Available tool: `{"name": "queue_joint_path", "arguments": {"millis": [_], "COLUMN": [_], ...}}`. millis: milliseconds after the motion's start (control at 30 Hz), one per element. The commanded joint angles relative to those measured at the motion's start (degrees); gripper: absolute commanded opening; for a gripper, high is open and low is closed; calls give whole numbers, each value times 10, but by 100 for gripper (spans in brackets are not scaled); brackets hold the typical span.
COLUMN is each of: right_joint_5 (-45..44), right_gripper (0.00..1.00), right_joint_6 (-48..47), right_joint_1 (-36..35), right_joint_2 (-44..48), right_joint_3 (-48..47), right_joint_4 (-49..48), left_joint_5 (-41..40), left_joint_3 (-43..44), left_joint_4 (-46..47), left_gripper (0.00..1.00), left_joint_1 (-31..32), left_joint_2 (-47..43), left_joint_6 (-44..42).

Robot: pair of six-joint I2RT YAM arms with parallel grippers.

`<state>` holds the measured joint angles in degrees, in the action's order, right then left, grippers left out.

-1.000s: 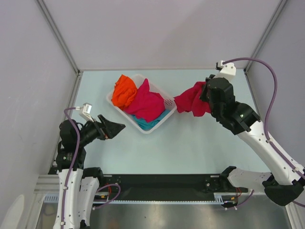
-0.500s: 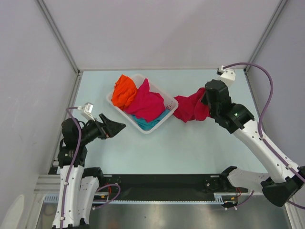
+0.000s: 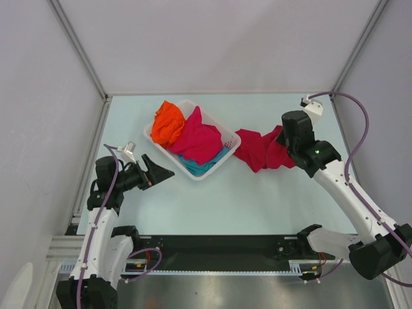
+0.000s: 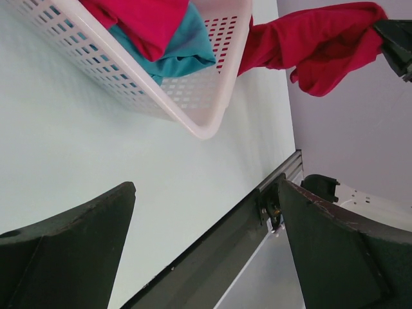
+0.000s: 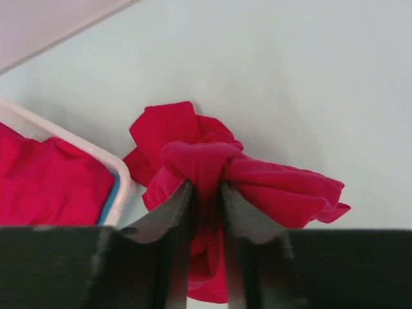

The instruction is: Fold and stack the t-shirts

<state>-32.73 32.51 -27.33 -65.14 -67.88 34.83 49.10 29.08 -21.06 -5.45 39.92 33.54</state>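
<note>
A: What can't you make out about the loose crimson shirt?

B: It is bunched up just to the right of the basket, its near end reaching the basket's right corner. I can't tell whether it touches the rim. How much of it rests on the table is also unclear. Its sleeves and collar are lost in the folds.

A: And the shirts in the basket?

B: The pink shirt lies heaped on top in the middle. The orange shirt is piled at the basket's far left end, spilling over the rim. The teal shirt is mostly buried, with only a strip showing along the basket's near side.

A: The right gripper?

B: From above, the wrist hides its tips. The wrist camera shows the two fingers drawn nearly together, with a fold of the crimson cloth pinched between them.

A: The left gripper?

B: It sits near the basket's left side, apart from it, pointing toward it. Its jaws are spread wide with nothing between them and touch nothing.
</note>
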Motion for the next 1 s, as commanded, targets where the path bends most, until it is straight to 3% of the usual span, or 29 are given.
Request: {"name": "queue_joint_path", "arguments": {"millis": [0,67,167,267,500,600,800,967], "right_joint_5": [70,110,167,210,217,221,207,189], "right_gripper": [36,51,61,66,66,66,66,65], "right_joint_6": [25,38,57,73,91,98,108,121], "right_joint_1": [10,11,9,1,-41,-54,-78,-86], "right_joint_2": [-23,-38,-72,-97,-124,-131,-117,-62], "right_joint_3": [20,42,63,92,122,124,122,147], "right_joint_4": [-37,-43,-56,-84,-114,-116,-106,-88], "left_joint_5": [55,68,65,73,37,-53,-383,-582], "left_joint_3": [-20,-24,-24,-20,21,76,292,383], "left_joint_4": [75,87,83,75,56,19,-148,-242], "left_gripper": [100,99,99,100,100,100,100,100], "left_joint_1": [-4,-3,-3,-3,23,92,367,455], "left_joint_2": [2,-6,-21,-34,-39,-9,179,355], "left_joint_6": [33,32,17,6,2,-32,-136,-158]}}
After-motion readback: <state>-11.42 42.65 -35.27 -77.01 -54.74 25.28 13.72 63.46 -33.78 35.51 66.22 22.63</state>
